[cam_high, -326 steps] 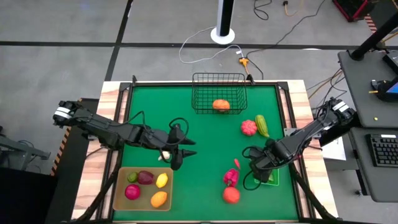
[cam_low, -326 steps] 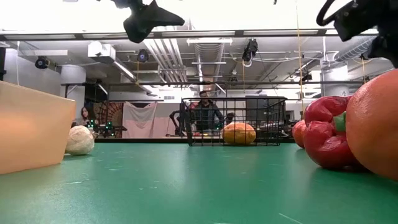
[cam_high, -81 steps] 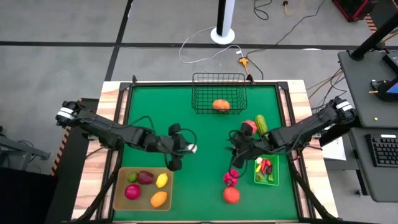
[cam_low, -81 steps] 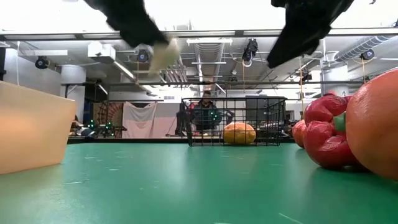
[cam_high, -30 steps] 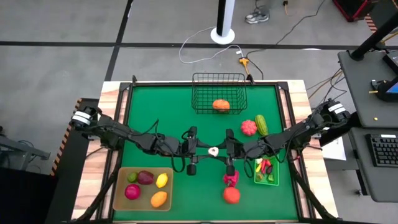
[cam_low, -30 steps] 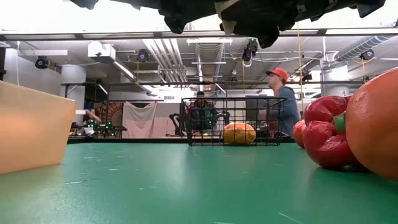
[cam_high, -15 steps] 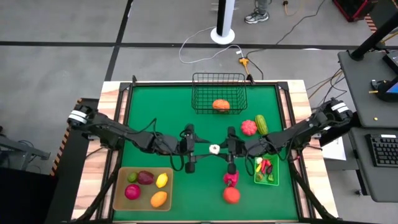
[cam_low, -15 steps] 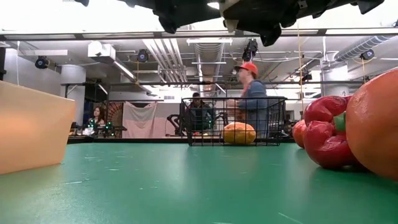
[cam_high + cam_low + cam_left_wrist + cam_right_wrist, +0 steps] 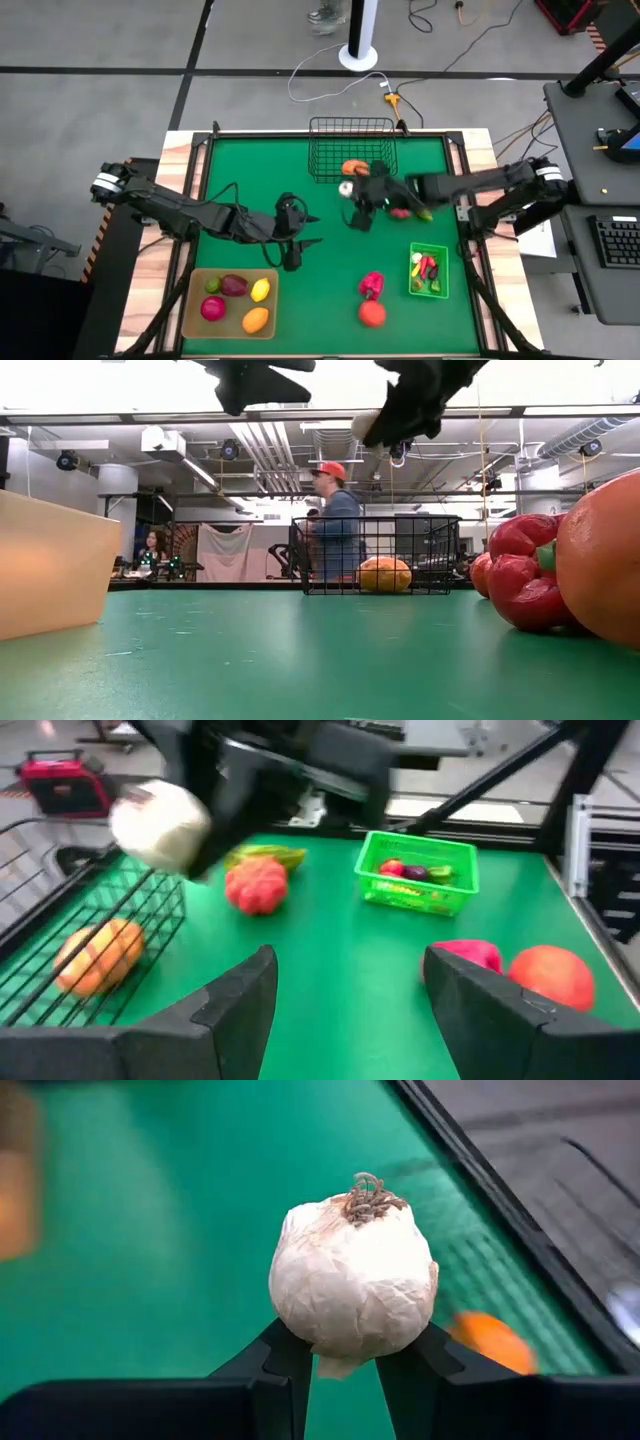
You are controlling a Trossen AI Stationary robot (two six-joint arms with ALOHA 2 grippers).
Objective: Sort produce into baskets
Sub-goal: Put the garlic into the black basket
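Garlic (image 9: 353, 1276) in R gripper (image 9: 345, 1365)

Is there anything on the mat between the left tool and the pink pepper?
No. In the high view, only bare green mat lies between the open left tool and the pink pepper.

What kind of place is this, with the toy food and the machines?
Probably a robotics lab or workshop: a green-topped table fitted with two robot arms, bare ceiling pipes overhead, and cables trailing across the grey floor.
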